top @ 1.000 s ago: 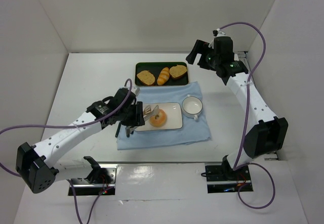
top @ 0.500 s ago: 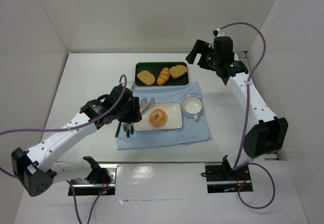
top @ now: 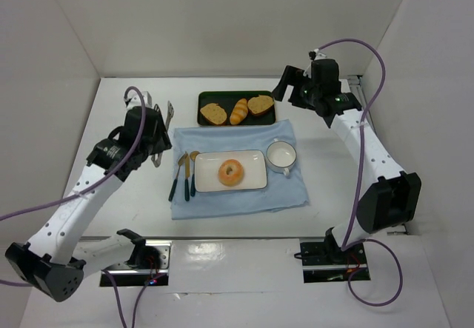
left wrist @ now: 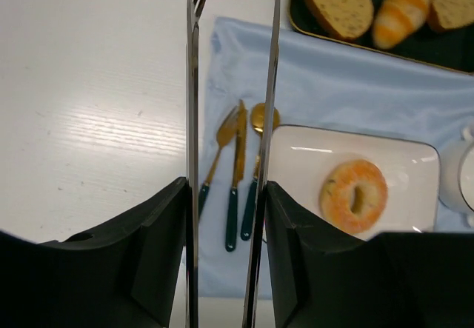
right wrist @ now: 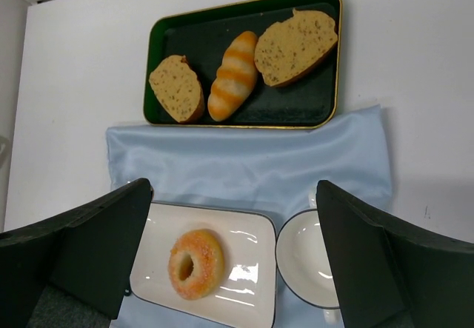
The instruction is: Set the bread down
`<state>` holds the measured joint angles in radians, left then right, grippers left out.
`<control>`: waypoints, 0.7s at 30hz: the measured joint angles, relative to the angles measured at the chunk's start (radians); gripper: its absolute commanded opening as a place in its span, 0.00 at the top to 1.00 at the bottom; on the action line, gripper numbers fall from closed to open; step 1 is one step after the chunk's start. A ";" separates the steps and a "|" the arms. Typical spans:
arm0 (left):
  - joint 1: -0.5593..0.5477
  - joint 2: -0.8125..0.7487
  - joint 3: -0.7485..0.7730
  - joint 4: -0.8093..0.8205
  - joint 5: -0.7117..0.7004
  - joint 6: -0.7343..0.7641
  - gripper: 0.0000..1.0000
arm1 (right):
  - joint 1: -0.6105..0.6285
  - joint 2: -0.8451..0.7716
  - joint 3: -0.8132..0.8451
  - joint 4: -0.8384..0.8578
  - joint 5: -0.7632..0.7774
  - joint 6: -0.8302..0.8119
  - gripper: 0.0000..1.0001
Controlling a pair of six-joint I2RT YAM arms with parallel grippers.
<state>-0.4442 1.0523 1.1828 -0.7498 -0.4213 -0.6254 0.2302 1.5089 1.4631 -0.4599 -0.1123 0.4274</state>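
Note:
The bread (top: 230, 171), a golden ring-shaped bun, lies flat on the white rectangular plate (top: 255, 159); it also shows in the left wrist view (left wrist: 354, 195) and the right wrist view (right wrist: 195, 263). My left gripper (top: 158, 139) (left wrist: 226, 209) hovers over bare table left of the cloth, shut on metal tongs (left wrist: 192, 84) whose blades stand apart with nothing between them. High at the back right, my right gripper (top: 285, 84) (right wrist: 233, 217) is open and holds nothing.
A green tray (top: 236, 122) at the back holds two toast slices and a striped roll (top: 238, 110). A white cup (top: 281, 155) stands right of the plate. A fork, knife and spoon (top: 185, 172) lie left of it on the blue cloth (top: 244, 198). White walls enclose the table.
My left arm has drawn back to the left and up, away from the plate, carrying the tongs. The bread stays on the plate, freed from the tongs. The right arm barely moved.

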 measured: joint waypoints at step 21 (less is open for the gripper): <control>0.407 0.415 -0.093 0.230 0.221 0.135 0.45 | -0.018 -0.082 -0.064 -0.027 -0.008 -0.021 0.01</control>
<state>-0.0372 1.4673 1.0901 -0.5194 -0.2001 -0.4904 0.2123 1.4273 1.3994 -0.4866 -0.1207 0.4061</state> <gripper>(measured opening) 0.558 0.991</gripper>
